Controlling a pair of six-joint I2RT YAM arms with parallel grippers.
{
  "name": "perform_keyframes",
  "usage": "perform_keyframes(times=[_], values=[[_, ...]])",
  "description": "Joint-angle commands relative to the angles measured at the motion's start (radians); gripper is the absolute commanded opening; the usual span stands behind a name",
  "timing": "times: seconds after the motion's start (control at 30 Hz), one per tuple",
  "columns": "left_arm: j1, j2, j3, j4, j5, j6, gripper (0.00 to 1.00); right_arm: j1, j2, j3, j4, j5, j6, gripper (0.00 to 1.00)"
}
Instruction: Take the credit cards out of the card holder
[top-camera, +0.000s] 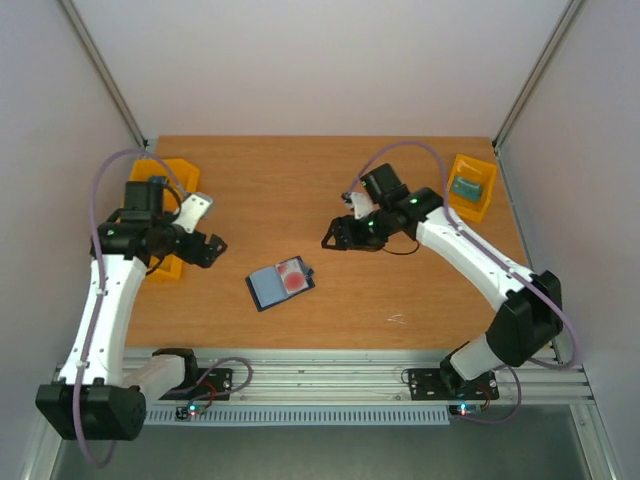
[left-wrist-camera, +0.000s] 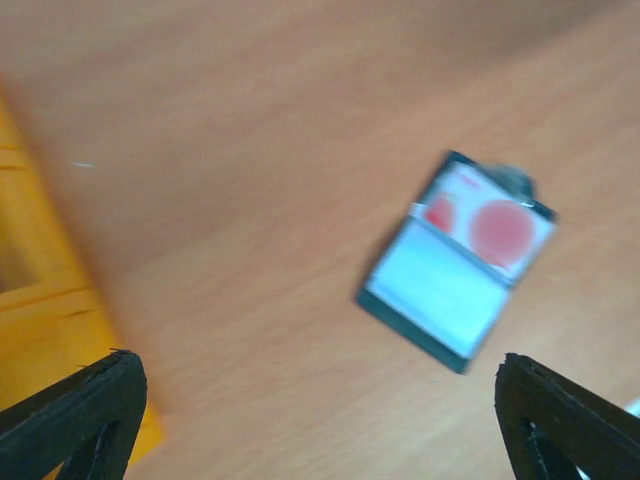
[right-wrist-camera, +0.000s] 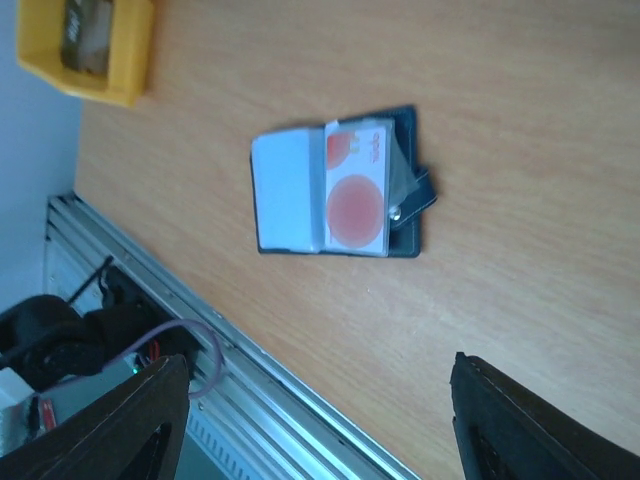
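Centrally, a navy folding card holder (right-wrist-camera: 406, 240) lies open, baring a pale red-dotted card (right-wrist-camera: 355, 200). Left gripper (left-wrist-camera: 315, 362) and right gripper (right-wrist-camera: 318, 362) gape wide, empty.

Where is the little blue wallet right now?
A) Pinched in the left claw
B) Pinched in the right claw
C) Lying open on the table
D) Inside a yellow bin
C: the card holder lies open and flat on the table, showing a pale card with a red circle, and the left claw and right claw are both open and apart from it.
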Motion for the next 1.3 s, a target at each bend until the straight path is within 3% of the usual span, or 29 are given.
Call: perform_keyframes(times=[0.0, 0.07, 0.33, 0.53, 0.73, 0.83, 1.1, 1.27], values=[[-0.116, 0.043, -0.050, -0.007, 0.184, -0.207, 0.95, 0.067, 0.068, 0.010, 0.025, 0.040, 0.055, 0.73], [-0.154, 0.052, -0.084, 0.055, 0.232, -0.354, 0.94, 0.084, 0.106, -0.004, 0.041, 0.047, 0.059, 0.72], [-0.197, 0.138, -0.227, 0.355, 0.168, -0.767, 0.99, 0.114, 0.210, -0.042, 0.088, 0.092, 0.138, 0.72], [-0.196, 0.116, -0.584, 0.705, 0.225, -1.268, 0.99, 0.124, 0.289, -0.049, 0.119, 0.092, 0.143, 0.72], [-0.195, 0.174, -0.696, 0.899, 0.241, -1.317, 0.99, 0.130, 0.389, -0.027, 0.148, 0.043, 0.118, 0.72], [-0.196, 0.208, -0.715, 0.908, 0.215, -1.308, 0.99, 0.130, 0.453, 0.010, 0.154, 0.010, 0.112, 0.72], [-0.209, 0.283, -0.763, 1.050, 0.236, -1.307, 0.99, 0.130, 0.574, 0.040, 0.247, -0.144, 0.140, 0.58], [-0.249, 0.309, -0.761, 1.160, 0.273, -1.304, 0.83, 0.130, 0.606, 0.045, 0.275, -0.189, 0.150, 0.52]])
